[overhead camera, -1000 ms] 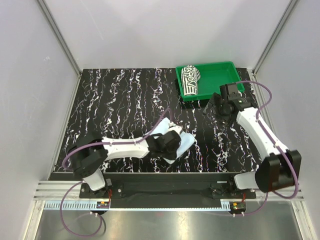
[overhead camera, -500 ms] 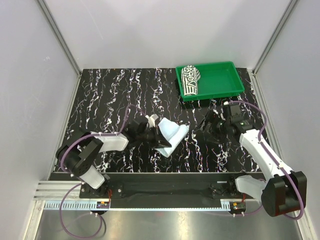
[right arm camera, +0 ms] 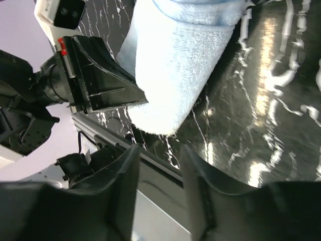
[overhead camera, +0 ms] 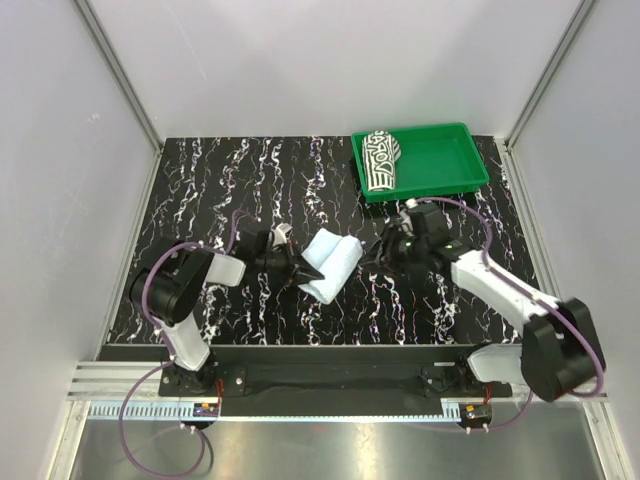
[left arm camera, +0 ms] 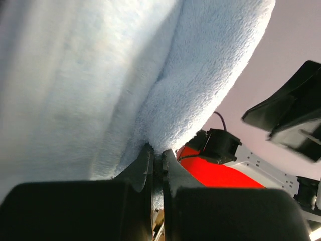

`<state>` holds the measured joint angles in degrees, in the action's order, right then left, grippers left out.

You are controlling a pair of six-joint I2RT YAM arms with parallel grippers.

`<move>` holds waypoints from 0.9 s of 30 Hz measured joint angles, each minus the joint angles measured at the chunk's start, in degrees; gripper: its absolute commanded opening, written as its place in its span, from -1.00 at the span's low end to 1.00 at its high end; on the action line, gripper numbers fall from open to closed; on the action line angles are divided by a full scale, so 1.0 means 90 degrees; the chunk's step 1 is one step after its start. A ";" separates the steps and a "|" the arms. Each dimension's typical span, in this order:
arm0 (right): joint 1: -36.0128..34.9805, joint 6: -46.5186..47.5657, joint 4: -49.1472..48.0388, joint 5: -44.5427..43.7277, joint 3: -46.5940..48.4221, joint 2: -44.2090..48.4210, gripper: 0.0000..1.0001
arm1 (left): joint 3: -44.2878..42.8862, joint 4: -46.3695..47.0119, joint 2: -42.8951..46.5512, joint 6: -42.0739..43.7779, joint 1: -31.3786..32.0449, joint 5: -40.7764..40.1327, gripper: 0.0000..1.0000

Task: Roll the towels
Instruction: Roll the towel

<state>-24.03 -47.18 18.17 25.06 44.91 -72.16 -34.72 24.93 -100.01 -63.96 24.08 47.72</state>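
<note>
The striped towel (overhead camera: 379,160) lies rolled in the green tray (overhead camera: 445,150) at the table's 1 o'clock, so I judge half the job done; the pale blue towel (overhead camera: 330,262) sits near the centre, bunched, not a finished roll; the left gripper (overhead camera: 296,272), at its 9 o'clock, pinches its edge; the right gripper (overhead camera: 378,258), at its 3 o'clock, stands spread and empty; cloth fills the left wrist view, hiding the towel's layers.

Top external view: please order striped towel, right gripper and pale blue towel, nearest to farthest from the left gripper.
1. pale blue towel, held by the left gripper
2. right gripper, past the towel
3. striped towel, in the far green tray
</note>
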 measured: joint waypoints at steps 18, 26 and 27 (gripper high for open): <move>-0.0707 -0.0709 -0.2414 0.0185 0.0908 -0.2902 -0.42 | -0.0653 -0.1005 -0.0610 0.0738 -0.0403 0.0245 -0.81; -0.0707 -0.0726 -0.2567 0.0095 0.1158 -0.3628 -0.46 | -0.0908 -0.2004 -0.0381 0.1426 -0.0403 -0.0129 0.04; -0.0707 -0.0714 -0.2562 0.0078 0.1192 -0.3713 -0.46 | -0.0911 -0.2142 -0.0260 0.1474 -0.0408 -0.0189 0.06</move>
<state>-30.39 -53.60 -4.89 25.76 55.64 -105.58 -42.92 5.65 -102.35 -50.70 20.40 46.02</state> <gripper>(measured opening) 0.272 0.485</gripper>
